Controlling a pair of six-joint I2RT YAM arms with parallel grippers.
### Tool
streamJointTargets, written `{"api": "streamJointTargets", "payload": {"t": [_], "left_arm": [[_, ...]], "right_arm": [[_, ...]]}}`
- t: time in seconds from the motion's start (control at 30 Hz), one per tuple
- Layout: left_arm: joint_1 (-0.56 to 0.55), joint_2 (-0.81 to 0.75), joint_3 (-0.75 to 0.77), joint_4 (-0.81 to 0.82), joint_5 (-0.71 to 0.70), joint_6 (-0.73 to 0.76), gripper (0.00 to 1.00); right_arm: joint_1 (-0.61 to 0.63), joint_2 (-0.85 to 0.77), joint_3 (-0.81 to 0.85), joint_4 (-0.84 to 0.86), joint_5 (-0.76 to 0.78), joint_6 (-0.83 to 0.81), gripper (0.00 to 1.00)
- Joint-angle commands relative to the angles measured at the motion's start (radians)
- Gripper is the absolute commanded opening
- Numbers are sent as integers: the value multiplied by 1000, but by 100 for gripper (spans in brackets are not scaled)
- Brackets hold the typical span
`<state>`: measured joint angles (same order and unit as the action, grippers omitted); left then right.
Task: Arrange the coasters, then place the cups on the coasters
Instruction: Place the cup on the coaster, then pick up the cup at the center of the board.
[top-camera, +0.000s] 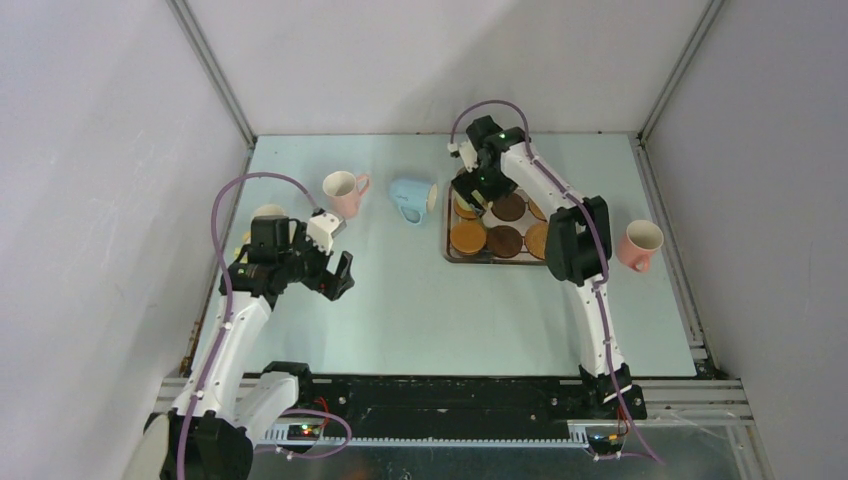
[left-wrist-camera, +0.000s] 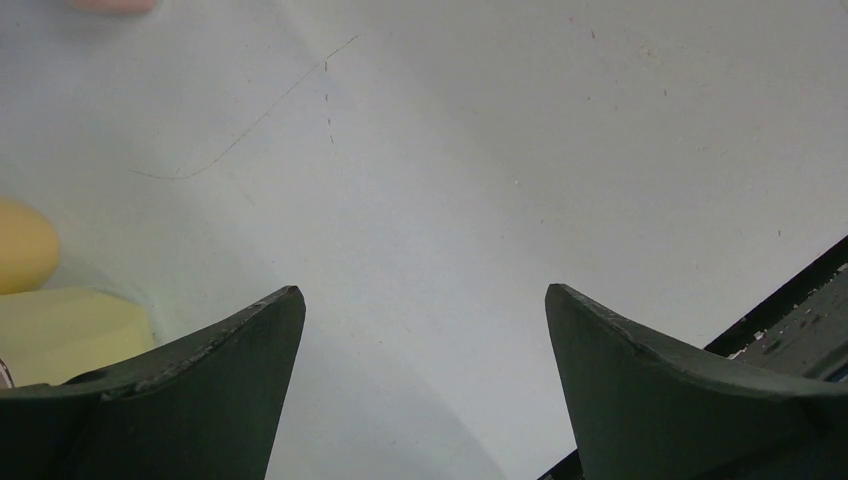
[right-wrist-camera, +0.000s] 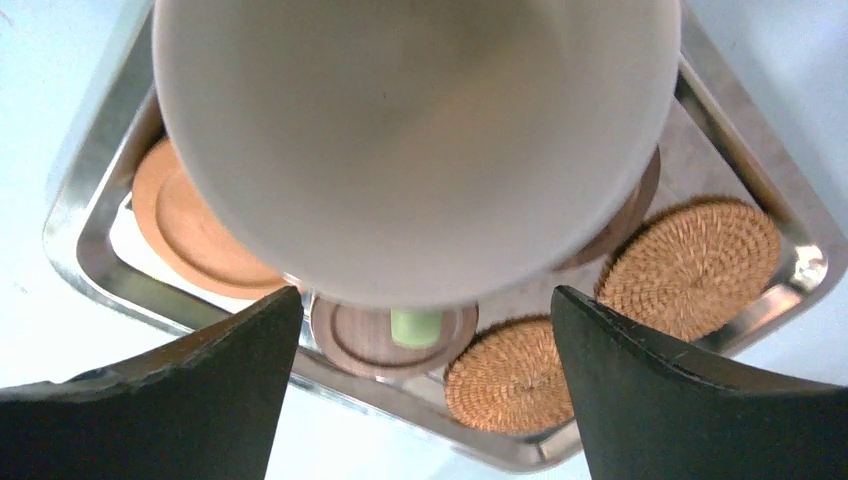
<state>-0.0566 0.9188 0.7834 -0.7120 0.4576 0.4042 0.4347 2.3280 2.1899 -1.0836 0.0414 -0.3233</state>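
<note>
The steel tray (top-camera: 450, 245) holds the coasters: orange-tan ones (top-camera: 467, 237), dark brown ones (top-camera: 505, 241) and, in the right wrist view, woven ones (right-wrist-camera: 690, 265). My right gripper (top-camera: 482, 190) hangs over the tray's back-left corner, jaws wide apart. Right under it stands a light green cup (right-wrist-camera: 410, 140), its cream inside filling the wrist view and its green handle (right-wrist-camera: 418, 326) above a dark brown coaster (right-wrist-camera: 345, 340). My right gripper (right-wrist-camera: 422, 300) grips nothing. A pink cup (top-camera: 343, 190) stands upright, and a light blue cup (top-camera: 412, 198) lies on its side. My left gripper (top-camera: 335, 255) is open over bare table.
Another pink cup (top-camera: 640, 243) stands near the table's right edge. A yellow cup (top-camera: 268, 213) sits behind my left wrist, and yellow cup sides (left-wrist-camera: 25, 245) show at the left wrist view's edge. White walls close in the table on three sides.
</note>
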Motion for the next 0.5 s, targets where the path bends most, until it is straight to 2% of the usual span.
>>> {"api": "streamJointTargets", "payload": {"t": [0.0,0.07,0.13,0.2,0.27,0.33,0.47], "left_arm": [[9,-21,-7,17,39,25,98],[10,-18,-5,13,48,26,98],[9,-18,-1,5,58,29,98],[11,-20,2,1,68,32,98],[11,-26,7,-2,68,30,98],[11,-34,10,-8,79,30,98],[11,-48,15,-15,101,31,98]], "right_arm": [[-22,-135,67,-109,24,-14,99],[-46,-245,8,-129,44,-8,99],[-83,-424,-182,-73,69,-7,100],[-138,-680,-497,8,92,-24,99],[-238,-834,-707,75,83,-44,99],[-411,-934,-873,114,46,-79,99],[-641,-1042,-1092,191,-41,-129,99]]}}
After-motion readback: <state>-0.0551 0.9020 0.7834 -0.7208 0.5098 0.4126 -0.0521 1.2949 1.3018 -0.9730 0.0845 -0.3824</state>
